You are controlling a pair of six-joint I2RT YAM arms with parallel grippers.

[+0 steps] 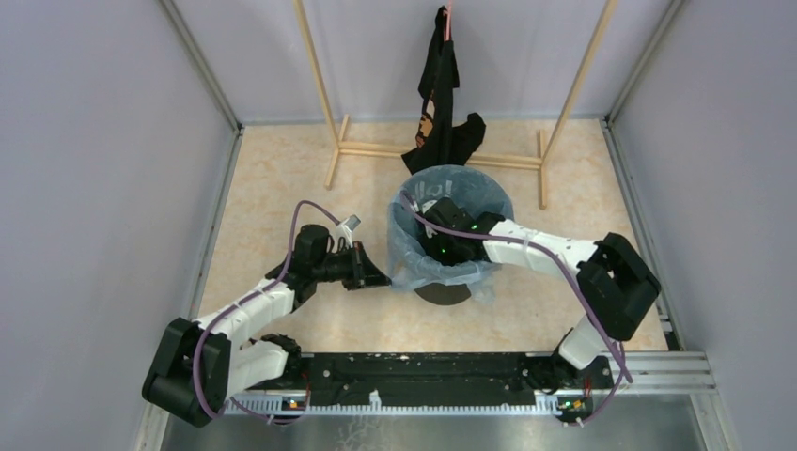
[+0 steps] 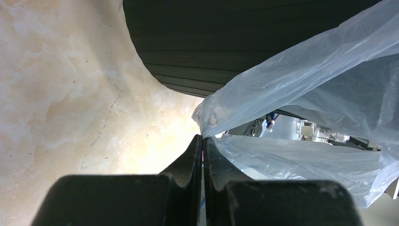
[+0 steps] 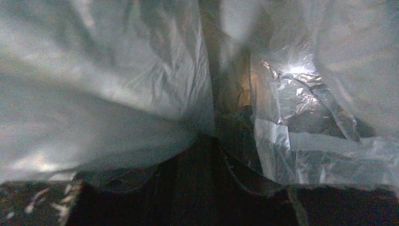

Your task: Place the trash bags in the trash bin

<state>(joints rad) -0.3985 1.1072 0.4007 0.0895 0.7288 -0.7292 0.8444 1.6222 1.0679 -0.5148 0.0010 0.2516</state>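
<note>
The round black trash bin (image 1: pixel 444 293) stands mid-table with the light-blue translucent trash bag (image 1: pixel 414 268) draped over its rim and down its sides. My left gripper (image 1: pixel 381 280) is low at the bin's left side. In the left wrist view its fingers (image 2: pixel 203 137) are pressed together on a corner of the bag (image 2: pixel 306 84), beside the bin's dark wall (image 2: pixel 211 42). My right gripper (image 1: pixel 440 246) reaches down inside the lined bin. The right wrist view is dim: crinkled bag film (image 3: pixel 94 94) surrounds the dark gripper (image 3: pixel 216 141), and how the jaws stand is unclear.
A black garment with orange print (image 1: pixel 442 94) hangs from a wooden rack (image 1: pixel 376 148) just behind the bin. Grey walls close in the table on the left, right and back. A black metal rail (image 1: pixel 423 376) with the arm bases runs along the near edge.
</note>
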